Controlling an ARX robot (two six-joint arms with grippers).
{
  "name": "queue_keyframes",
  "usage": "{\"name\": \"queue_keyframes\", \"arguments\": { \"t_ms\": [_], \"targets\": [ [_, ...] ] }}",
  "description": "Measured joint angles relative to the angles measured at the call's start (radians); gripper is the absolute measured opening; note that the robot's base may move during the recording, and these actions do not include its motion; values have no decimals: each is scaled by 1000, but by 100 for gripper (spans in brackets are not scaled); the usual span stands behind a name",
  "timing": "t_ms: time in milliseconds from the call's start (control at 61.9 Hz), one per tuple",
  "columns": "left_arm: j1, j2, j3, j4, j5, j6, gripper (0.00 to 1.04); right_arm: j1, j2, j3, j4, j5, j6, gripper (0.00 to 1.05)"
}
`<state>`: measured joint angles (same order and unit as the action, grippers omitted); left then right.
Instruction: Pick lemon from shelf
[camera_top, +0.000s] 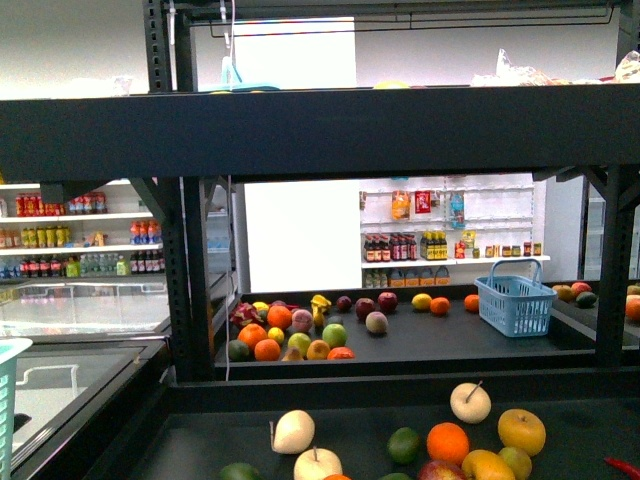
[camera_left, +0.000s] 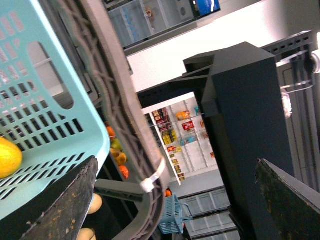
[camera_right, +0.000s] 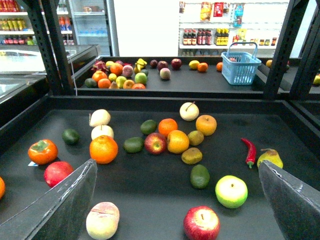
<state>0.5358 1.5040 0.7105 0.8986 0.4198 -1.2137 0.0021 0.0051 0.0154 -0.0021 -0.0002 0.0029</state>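
The black shelf (camera_right: 150, 200) spreads under the right gripper (camera_right: 177, 200), whose jaws are spread wide and hold nothing. The left gripper (camera_left: 175, 200) is spread too, beside a pale blue basket (camera_left: 45, 100). A lemon (camera_left: 9, 157) lies in that basket, just beyond one left finger (camera_left: 60, 210).

Left gripper (camera_left: 175, 200): jaws spread wide, nothing between them; both fingers (camera_left: 60, 205) dark and scuffed.
Right gripper (camera_right: 177, 200): jaws spread wide, empty; fingers (camera_right: 65, 200) angled outward from each other.
Arms: neither shows in the front view.
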Motion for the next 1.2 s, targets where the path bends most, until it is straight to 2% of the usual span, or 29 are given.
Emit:
{"name": "queue_keyframes", "arguments": {
  "t_ms": [161,323,339,436,549,646,678,694,775,824,1098,1195],
  "targets": [
    [21,-127,-20,-136,3,98,97,0,0,0,0,0,0,97],
    [-18,-432,-58,-418,-220,539,97,0,0,0,0,0,0,97],
    [-28,-480,-68,-455,-249,620,97,0,0,0,0,0,0,97],
    [-79,-678,-137,-577,-329,838,97,0,0,0,0,0,0,97],
    [-161,-910,-216,-739,-399,951,97,0,0,0,0,0,0,97],
    [-278,-1098,-257,-889,-485,1012,97,0,0,0,0,0,0,97],
    [-299,-1163,-262,-976,-370,1072,89,0,0,0,0,0,0,97],
    [-319,-1188,-270,-995,-357,1096,85,0,0,0,0,0,0,97],
    [-480,-1265,-353,-992,-403,1159,69,0,0,0,0,1,0,97],
    [-517,-1294,-409,-975,-402,1176,61,0,0,0,0,0,0,97],
    [-532,-1420,-619,-917,-419,1199,4,0,0,0,0,0,0,97],
    [-532,-1434,-632,-912,-420,1202,3,0,0,0,0,0,0,97]
  ]
}}
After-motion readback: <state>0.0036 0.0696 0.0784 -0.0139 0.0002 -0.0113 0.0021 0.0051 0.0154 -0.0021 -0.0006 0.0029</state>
